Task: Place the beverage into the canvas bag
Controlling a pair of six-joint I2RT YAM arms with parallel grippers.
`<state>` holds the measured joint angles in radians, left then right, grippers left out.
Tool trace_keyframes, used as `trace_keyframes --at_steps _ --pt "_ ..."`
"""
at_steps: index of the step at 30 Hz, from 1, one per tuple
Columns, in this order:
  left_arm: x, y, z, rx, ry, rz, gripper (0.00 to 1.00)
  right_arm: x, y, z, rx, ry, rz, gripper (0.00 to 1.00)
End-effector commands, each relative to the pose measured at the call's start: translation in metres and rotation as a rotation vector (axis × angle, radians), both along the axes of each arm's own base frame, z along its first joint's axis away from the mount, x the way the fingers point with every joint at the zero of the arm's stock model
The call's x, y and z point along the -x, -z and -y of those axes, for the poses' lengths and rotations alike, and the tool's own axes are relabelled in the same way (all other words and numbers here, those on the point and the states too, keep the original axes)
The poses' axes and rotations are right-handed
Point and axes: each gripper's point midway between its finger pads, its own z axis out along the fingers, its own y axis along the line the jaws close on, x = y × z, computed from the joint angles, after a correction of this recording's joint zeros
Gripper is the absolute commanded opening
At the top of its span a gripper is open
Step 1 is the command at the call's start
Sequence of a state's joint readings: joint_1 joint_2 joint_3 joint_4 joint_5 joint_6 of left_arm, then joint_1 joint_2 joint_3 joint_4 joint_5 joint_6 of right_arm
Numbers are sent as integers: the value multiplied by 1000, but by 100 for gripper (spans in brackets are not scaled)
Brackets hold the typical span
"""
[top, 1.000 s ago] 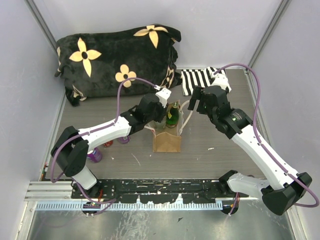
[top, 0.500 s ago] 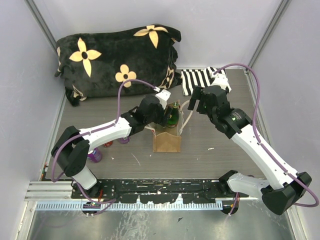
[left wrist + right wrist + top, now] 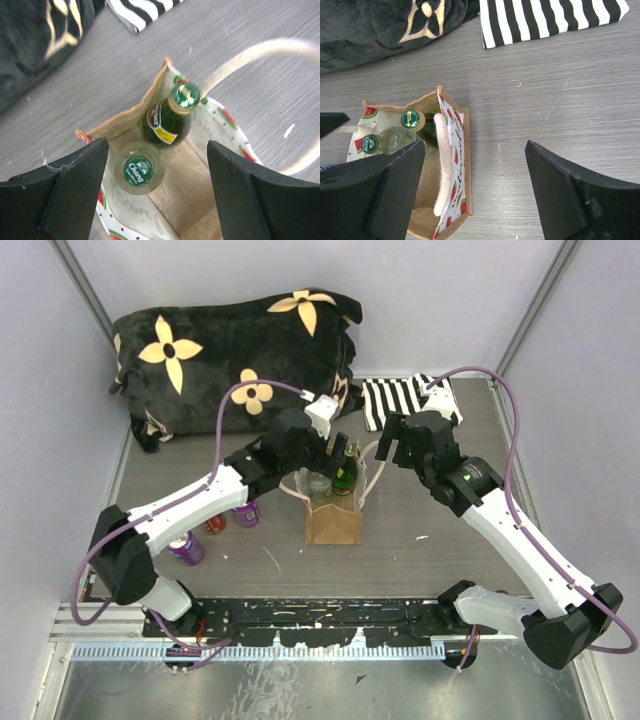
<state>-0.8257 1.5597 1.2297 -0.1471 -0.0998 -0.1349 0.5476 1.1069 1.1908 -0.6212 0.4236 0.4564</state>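
Observation:
The canvas bag (image 3: 333, 518) stands upright mid-table, and its tan wall (image 3: 125, 117) shows in the left wrist view. Two beverages stand inside it: a clear bottle with a green Chang cap (image 3: 137, 171) and a dark green bottle with a gold-rimmed cap (image 3: 186, 96). My left gripper (image 3: 156, 165) hovers open above the bag's mouth, its jaws wide apart and clear of both bottles. My right gripper (image 3: 475, 150) is open too, just right of the bag (image 3: 465, 150), one finger over a cream rope handle (image 3: 442, 165).
A big black plush with yellow flowers (image 3: 230, 350) fills the back left. A black-and-white striped cloth (image 3: 400, 400) lies at the back right. Drink cans stand on the table left of the bag, among them two purple ones (image 3: 185, 548) (image 3: 247, 512).
My left gripper has opened, let go of the clear bottle inside the bag and lifted up and back from it. The right arm has stayed still.

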Motion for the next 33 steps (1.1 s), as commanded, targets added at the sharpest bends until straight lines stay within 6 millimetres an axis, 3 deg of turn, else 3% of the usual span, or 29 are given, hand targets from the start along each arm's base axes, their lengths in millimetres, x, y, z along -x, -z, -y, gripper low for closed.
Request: trace_keyframes --at_steps 1,3,6,10,14,18,22,29,33 --pt "5 -72 -9 78 14 66 89 -6 -8 -2 -29 5 34 87" --pt "3 -91 -32 78 -4 73 92 -5 -9 -2 -28 4 37 87" --pt "0 -97 -81 34 -62 24 94 -3 -7 0 -24 5 34 88" --pt "11 -70 -156 -95 -127 -145 96 -4 -2 2 -18 2 23 88" --pt "49 -35 -195 -263 -35 -347 98 -8 4 -4 -16 -22 -3 88" --pt "80 -8 -207 -356 49 -475 99 -11 16 -13 -14 -52 -43 89" --pt "91 8 -213 -411 67 -543 98 -11 24 -18 -17 -71 -70 89" --pt "93 32 -206 -449 109 -602 98 -6 30 -17 -21 -78 -88 89" --pt "83 47 -201 -471 111 -599 98 -4 30 -14 -20 -73 -89 89"
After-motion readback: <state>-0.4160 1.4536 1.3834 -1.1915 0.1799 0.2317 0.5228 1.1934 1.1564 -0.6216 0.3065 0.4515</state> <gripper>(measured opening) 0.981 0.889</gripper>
